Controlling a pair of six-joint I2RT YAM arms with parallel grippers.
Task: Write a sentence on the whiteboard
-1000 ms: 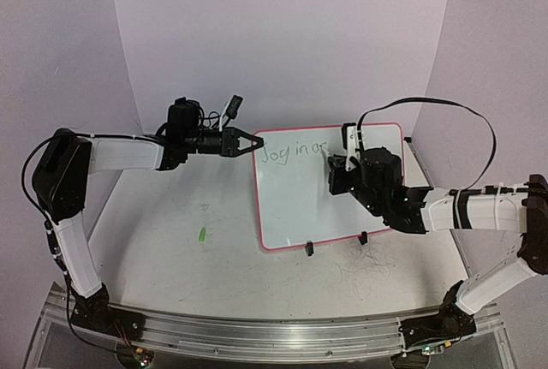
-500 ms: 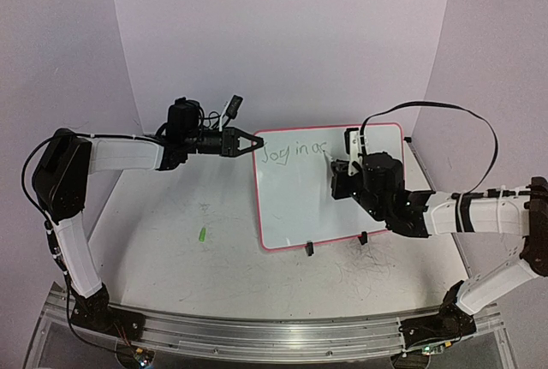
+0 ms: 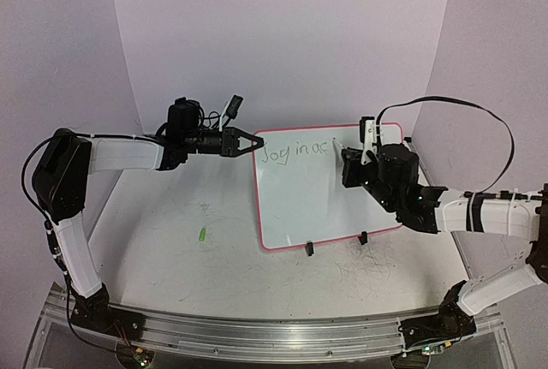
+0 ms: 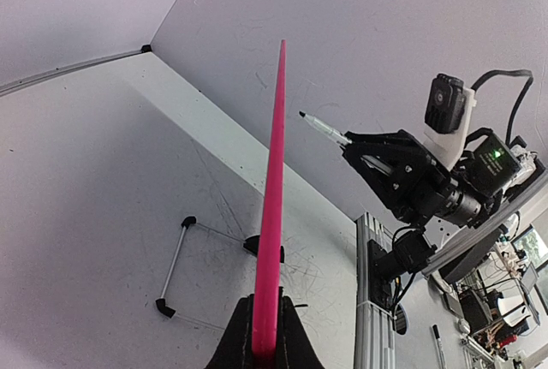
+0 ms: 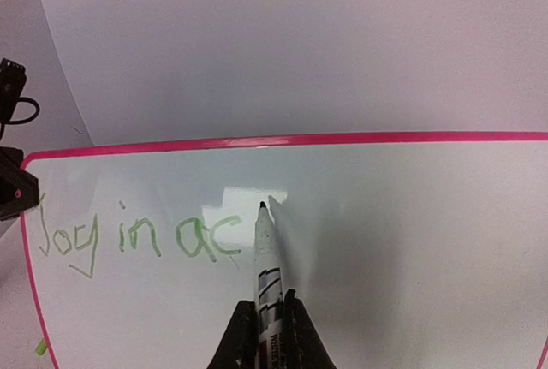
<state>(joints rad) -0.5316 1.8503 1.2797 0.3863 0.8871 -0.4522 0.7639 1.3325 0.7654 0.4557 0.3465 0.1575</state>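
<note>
Whiteboard [image 3: 300, 206] edge pinched by left gripper [image 3: 259, 142]; right gripper [image 5: 265, 318] clamps marker [image 5: 267, 258].

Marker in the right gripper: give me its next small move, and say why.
Probably draw a stroke down from where the tip sits, starting the next letter. The marker, shut in the right gripper, points just right of the green writing, which reads "Joy in ac" so far; bare whiteboard lies beyond, and the left gripper pinches the board's edge to steady it.
</note>
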